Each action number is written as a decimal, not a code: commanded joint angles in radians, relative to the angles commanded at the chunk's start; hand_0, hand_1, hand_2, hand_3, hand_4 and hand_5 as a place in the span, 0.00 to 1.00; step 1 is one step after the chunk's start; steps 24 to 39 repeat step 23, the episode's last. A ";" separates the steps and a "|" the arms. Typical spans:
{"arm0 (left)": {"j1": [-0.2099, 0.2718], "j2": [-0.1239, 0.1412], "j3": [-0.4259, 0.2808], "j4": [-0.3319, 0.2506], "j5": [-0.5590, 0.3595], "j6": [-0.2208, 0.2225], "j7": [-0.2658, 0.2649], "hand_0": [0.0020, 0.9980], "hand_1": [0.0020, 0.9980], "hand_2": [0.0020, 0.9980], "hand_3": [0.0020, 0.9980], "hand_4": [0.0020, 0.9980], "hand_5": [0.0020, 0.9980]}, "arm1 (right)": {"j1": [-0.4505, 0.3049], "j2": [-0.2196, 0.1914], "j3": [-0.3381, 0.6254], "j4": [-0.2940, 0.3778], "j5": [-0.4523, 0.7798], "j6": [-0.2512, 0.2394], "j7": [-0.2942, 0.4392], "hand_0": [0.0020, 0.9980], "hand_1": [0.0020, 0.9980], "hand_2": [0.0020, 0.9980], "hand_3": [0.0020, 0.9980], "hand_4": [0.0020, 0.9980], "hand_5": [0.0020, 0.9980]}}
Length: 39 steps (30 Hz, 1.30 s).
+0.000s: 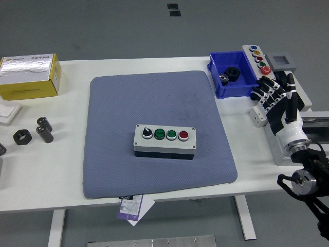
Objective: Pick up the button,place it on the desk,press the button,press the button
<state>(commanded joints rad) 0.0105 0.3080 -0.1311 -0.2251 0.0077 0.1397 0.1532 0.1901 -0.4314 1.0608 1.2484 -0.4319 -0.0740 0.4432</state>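
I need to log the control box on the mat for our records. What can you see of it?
The control box is a light grey rectangular housing on a dark base, plastic by its look, lying flat near the middle of the blue-grey mat. Its top holds four controls in a row: a black selector knob, two green buttons, and one red button, with screws at the corners. Nothing touches it but the mat.
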 joint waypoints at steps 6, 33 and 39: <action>0.002 -0.003 0.005 0.000 -0.005 -0.002 0.002 0.63 0.51 0.51 0.64 0.72 0.17 | 0.002 0.004 -0.016 -0.031 0.048 0.020 -0.009 0.82 0.74 0.75 0.72 0.98 1.00; 0.000 -0.006 0.011 0.001 -0.010 -0.004 0.005 0.63 0.50 0.50 0.64 0.72 0.17 | 0.011 0.015 -0.061 -0.097 0.181 0.065 -0.014 0.80 0.73 0.74 0.71 0.97 1.00; 0.000 -0.006 0.011 0.001 -0.010 -0.004 0.005 0.63 0.50 0.50 0.64 0.72 0.17 | 0.011 0.015 -0.061 -0.097 0.181 0.065 -0.014 0.80 0.73 0.74 0.71 0.97 1.00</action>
